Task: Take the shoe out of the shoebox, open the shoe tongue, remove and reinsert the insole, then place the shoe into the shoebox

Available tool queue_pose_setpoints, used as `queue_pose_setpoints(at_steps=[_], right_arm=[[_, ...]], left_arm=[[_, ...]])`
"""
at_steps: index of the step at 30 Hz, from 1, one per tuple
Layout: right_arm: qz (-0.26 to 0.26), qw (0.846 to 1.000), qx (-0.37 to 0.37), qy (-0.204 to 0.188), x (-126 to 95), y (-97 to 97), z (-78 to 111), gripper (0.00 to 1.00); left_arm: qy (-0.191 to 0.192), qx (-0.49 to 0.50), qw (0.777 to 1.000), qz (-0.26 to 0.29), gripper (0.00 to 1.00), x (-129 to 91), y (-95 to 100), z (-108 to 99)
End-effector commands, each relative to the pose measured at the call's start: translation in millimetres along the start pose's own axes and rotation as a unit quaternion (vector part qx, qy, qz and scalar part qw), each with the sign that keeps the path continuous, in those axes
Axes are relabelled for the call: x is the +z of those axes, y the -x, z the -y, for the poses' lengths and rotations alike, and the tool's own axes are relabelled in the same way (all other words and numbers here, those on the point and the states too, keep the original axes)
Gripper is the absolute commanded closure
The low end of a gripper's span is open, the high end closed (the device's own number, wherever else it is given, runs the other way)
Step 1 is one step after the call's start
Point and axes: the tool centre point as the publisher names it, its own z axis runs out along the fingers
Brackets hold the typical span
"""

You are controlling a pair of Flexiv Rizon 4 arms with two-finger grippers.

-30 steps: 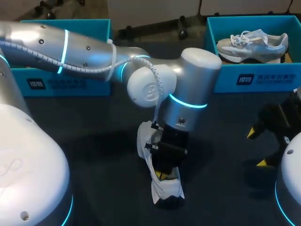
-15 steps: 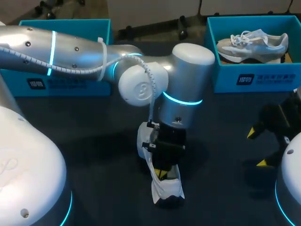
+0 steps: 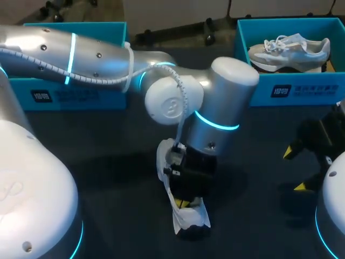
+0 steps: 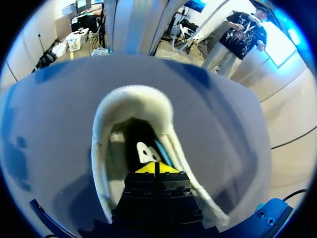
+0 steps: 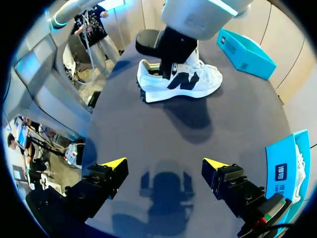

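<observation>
Dark tabletop (image 3: 108, 162) with a white shoe (image 3: 186, 220) standing on its sole about in the middle, well outside both boxes. The left arm (image 3: 97, 59) comes right over the shoe, and the left claw (image 4: 155, 167) is pushed down into the shoe's opening, just inside the padded collar. Its yellow tips are squeezed together with only a thin line between them, and I can't tell if anything thin is pinched in there. The right claw (image 5: 164, 163) hangs above the table off to the right of the shoe, well apart from it, fingers spread wide and holding nothing. Behind the shoe to the right sits a teal box (image 3: 302, 89) with a greyish shoe (image 3: 288, 47) in it, and a second teal box (image 3: 75, 94) sits behind the shoe to the left
</observation>
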Motion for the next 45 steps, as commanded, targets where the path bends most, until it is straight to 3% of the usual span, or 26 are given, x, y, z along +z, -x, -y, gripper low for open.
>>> queue_pose_setpoints(at_steps=[1, 7, 15, 25, 30, 37, 41, 45], right_arm=[[0.001, 1.0, 0.0, -0.002, 0.9, -0.7, -0.2, 0.0], [0.001, 1.0, 0.0, -0.002, 0.9, -0.7, -0.2, 0.0], [0.001, 1.0, 0.0, -0.002, 0.9, -0.7, -0.2, 0.0], [0.001, 1.0, 0.0, -0.002, 0.9, -0.7, -0.2, 0.0], [0.001, 1.0, 0.0, -0.002, 0.9, -0.7, -0.2, 0.0], [0.001, 1.0, 0.0, -0.002, 0.9, -0.7, -0.2, 0.0], [0.001, 1.0, 0.0, -0.002, 0.9, -0.7, -0.2, 0.0], [0.001, 1.0, 0.0, -0.002, 0.9, -0.7, -0.2, 0.0]], left_arm=[[0.007, -0.014, 1.0, 0.017, 1.0, 24.2, 3.7, -3.9], [0.03, -0.045, 0.997, 0.063, 1.0, 31.2, 3.9, -8.8], [0.067, -0.072, 0.989, 0.11, 1.0, 0.3, -1.1, -13.9], [0.015, -0.024, 0.994, 0.106, 1.0, -15.2, 4.6, 8.6], [0.012, -0.014, 0.996, 0.084, 1.0, -9.1, 10.2, 18.2], [0.028, -0.041, 0.998, 0.046, 1.0, 16.7, 12.7, 13.2], [0.024, -0.053, 0.996, 0.06, 1.0, 29.1, 12.7, 6.8], [0.034, -0.061, 0.994, 0.081, 1.0, 27.6, 13.7, 2.6]])
